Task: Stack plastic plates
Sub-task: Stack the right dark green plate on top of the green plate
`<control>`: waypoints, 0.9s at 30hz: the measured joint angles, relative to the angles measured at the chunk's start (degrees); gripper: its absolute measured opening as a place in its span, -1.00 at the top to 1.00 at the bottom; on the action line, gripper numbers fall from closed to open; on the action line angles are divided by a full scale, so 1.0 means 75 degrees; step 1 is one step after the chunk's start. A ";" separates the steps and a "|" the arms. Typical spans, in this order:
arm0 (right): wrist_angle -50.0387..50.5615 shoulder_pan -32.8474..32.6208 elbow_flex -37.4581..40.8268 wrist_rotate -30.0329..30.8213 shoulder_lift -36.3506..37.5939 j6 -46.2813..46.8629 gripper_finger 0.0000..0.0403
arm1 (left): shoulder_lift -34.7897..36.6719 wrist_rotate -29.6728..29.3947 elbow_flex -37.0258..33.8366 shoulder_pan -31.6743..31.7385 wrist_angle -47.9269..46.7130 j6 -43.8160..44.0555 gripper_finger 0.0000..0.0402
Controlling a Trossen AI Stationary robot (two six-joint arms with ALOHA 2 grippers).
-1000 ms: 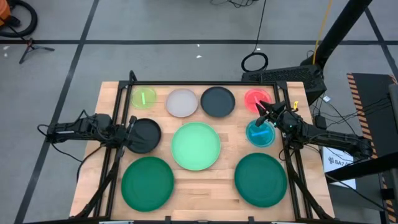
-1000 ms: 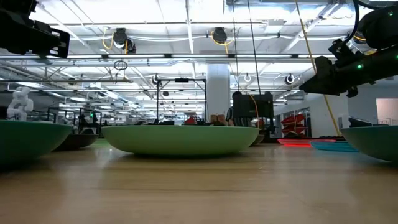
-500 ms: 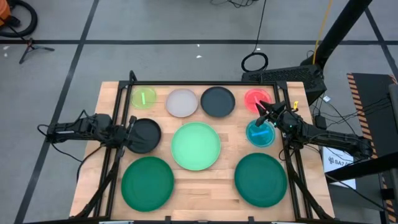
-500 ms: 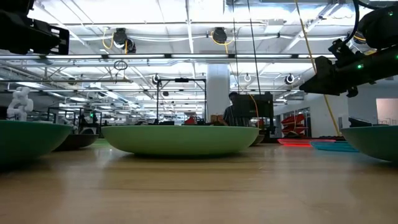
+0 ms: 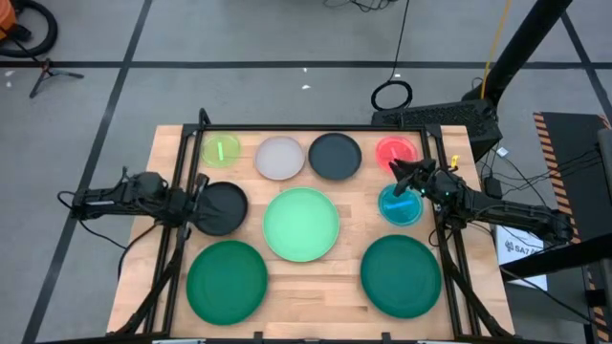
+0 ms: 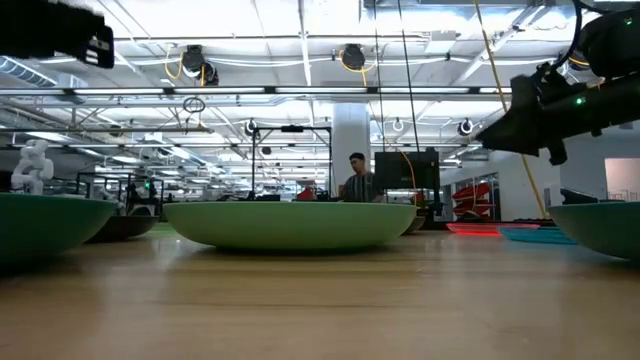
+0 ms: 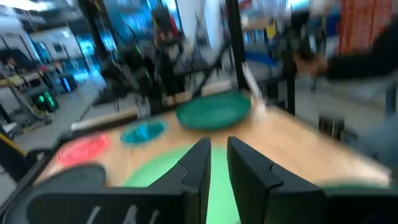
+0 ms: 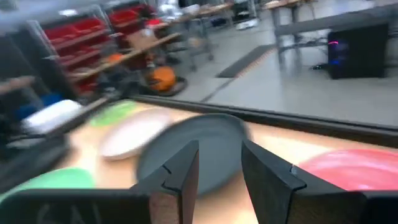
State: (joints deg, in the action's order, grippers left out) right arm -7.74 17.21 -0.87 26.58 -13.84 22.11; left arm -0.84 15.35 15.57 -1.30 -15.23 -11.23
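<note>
1. Since the earlier frames the left end effector [image 5: 199,196] has risen slightly, and the right end effector [image 5: 397,173] has shifted a little toward the front; a person [image 6: 355,180] has come further into sight in the room behind.
2. High view: the nine plates lie apart on the desk [image 5: 330,272]; back row holds the lime plate [image 5: 222,150], the white plate [image 5: 280,157], the dark grey plate [image 5: 336,155] and the red plate [image 5: 395,151]; the black plate [image 5: 222,207] lies at the left, the mint plate [image 5: 302,224] in the middle, the cyan plate [image 5: 401,204] at the right; two dark green plates [image 5: 227,278] [image 5: 401,275] lie at the front; the left end effector is at the edge of the black plate, the right one between the red and cyan plates.
3. Low view: the mint plate [image 6: 290,224] stands in the middle; both arms hang above the desk, touching nothing.
4. Left wrist view: its fingers [image 7: 198,168] are narrowly spread, with nothing between them, above the mint plate [image 7: 217,193].
5. Right wrist view: its fingers [image 8: 180,174] are spread and empty; the dark grey plate [image 8: 205,146] lies beyond them, the red plate [image 8: 348,168] beside.
</note>
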 joint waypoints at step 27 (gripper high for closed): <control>0.0155 -0.1124 -0.1989 -0.3577 -0.2054 -0.0105 0.43 | -0.1973 -0.0433 0.0000 0.0000 0.5431 0.3294 0.69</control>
State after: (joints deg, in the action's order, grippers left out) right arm -6.58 8.78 -15.78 -0.25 -29.25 21.32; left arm -15.64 12.10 15.57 -1.30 25.51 13.47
